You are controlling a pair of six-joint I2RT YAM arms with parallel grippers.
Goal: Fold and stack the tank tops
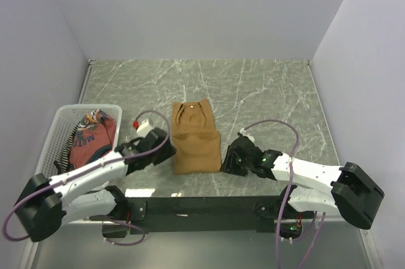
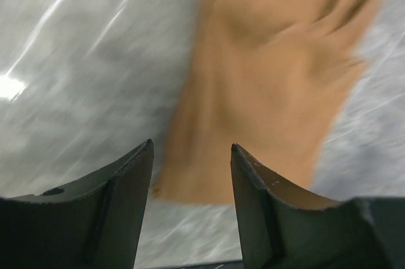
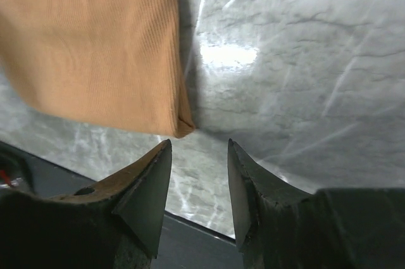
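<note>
A plain tan-brown tank top (image 1: 196, 137) lies folded lengthwise on the marble table, between my two arms. My left gripper (image 1: 166, 149) is just left of its near left edge, and my right gripper (image 1: 226, 160) just right of its near right corner. The left wrist view is blurred; the left gripper (image 2: 192, 145) stands open and empty, with the tan top (image 2: 272, 79) ahead of it. In the right wrist view the right gripper (image 3: 199, 143) is open and empty, and the tan top's (image 3: 95, 41) folded corner lies just beyond the fingertips. The rust-red tank top (image 1: 93, 139) sits in the basket with a striped top (image 1: 66, 149) beside it.
A white mesh basket (image 1: 63, 114) stands at the left of the table, close to the left arm. White walls enclose the table on three sides. A black base bar (image 1: 202, 206) runs along the near edge.
</note>
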